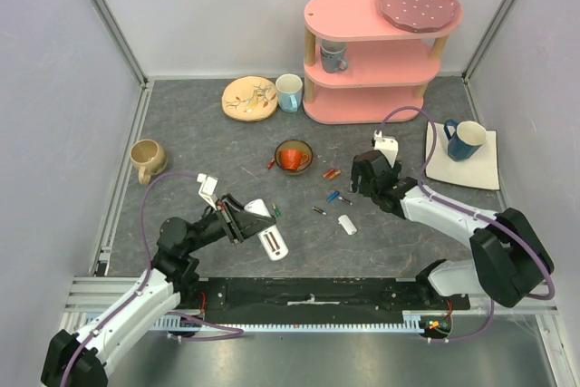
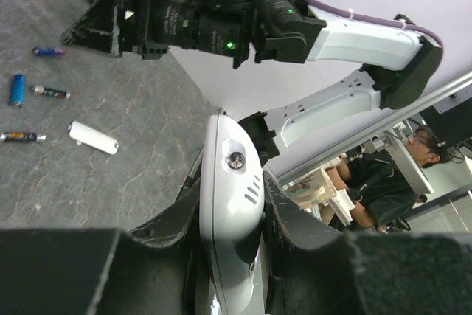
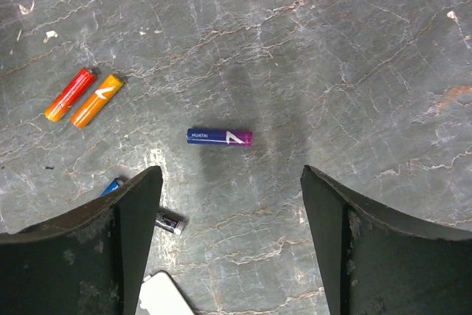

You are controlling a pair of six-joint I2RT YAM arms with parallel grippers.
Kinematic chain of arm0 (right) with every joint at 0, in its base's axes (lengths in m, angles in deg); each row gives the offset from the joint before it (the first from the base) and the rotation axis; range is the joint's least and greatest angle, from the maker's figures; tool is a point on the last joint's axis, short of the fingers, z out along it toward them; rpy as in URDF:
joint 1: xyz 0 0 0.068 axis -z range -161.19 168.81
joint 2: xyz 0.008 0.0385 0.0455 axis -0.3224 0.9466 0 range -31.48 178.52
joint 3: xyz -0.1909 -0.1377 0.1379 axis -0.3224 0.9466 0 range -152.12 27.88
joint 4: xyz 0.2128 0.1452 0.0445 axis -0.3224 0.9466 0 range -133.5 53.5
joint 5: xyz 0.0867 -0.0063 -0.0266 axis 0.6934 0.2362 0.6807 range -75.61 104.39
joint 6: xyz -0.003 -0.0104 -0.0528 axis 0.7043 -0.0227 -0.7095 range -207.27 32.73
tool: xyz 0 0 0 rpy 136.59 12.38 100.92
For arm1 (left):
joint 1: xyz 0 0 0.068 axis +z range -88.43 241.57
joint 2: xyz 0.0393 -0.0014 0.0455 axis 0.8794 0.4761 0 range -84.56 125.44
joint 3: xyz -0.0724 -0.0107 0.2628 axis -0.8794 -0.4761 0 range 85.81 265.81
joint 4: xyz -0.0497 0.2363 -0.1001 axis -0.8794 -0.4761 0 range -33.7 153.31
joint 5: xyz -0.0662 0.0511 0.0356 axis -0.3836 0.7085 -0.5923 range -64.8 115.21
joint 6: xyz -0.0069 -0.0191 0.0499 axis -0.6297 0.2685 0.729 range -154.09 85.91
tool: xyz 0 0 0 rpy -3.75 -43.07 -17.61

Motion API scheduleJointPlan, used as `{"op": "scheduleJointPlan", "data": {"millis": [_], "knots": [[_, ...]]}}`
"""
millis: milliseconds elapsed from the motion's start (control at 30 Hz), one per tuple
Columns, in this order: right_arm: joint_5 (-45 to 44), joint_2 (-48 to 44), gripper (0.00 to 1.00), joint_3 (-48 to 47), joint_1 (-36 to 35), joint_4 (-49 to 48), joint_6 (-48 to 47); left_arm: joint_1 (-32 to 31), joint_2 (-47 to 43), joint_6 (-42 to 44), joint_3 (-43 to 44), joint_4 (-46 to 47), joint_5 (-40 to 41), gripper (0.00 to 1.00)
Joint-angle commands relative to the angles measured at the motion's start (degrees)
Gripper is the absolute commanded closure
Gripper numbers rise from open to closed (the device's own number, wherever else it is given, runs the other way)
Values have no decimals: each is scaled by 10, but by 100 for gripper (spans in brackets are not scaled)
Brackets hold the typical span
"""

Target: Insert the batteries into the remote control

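Batteries (image 3: pixel 219 137) loose on veined grey tabletop (image 3: pixel 346 42)

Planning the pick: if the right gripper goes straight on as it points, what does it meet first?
Likely the blue-purple battery on the table, ahead of the open right gripper; depth is unclear.

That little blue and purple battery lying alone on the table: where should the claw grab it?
Around the middle of the blue and purple battery, coming straight down. It lies flat on the table with bare space around it. The open jaws of the right gripper line up with its length, so they should probably turn to close across its thin sides.
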Motion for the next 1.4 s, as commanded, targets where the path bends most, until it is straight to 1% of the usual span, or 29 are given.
{"op": "scheduleJointPlan", "data": {"millis": [0,67,200,400,500,933,1067,1200,1367], "knots": [[-24,12,17,-8,8,-11,15,3,-18,35,-29,-81,32,98],[-11,28,19,-24,8,-10,2,3,-31,47,-13,-132,49,98],[-3,59,20,-46,8,-11,-14,3,-63,53,-9,-155,76,98],[-3,105,21,-71,9,-14,-15,3,-56,44,-17,-153,69,98],[-2,128,23,-77,12,-15,-19,3,-66,41,-20,-153,67,98],[13,146,32,-69,15,-32,-28,3,-72,39,-25,-153,69,98],[16,158,37,-72,17,-33,-35,3,-71,38,-24,-153,68,98],[22,161,45,-67,23,-35,-40,3,-72,38,-24,-154,67,98],[29,160,50,-53,27,-42,-42,3,-71,37,-24,-158,71,98]]}}
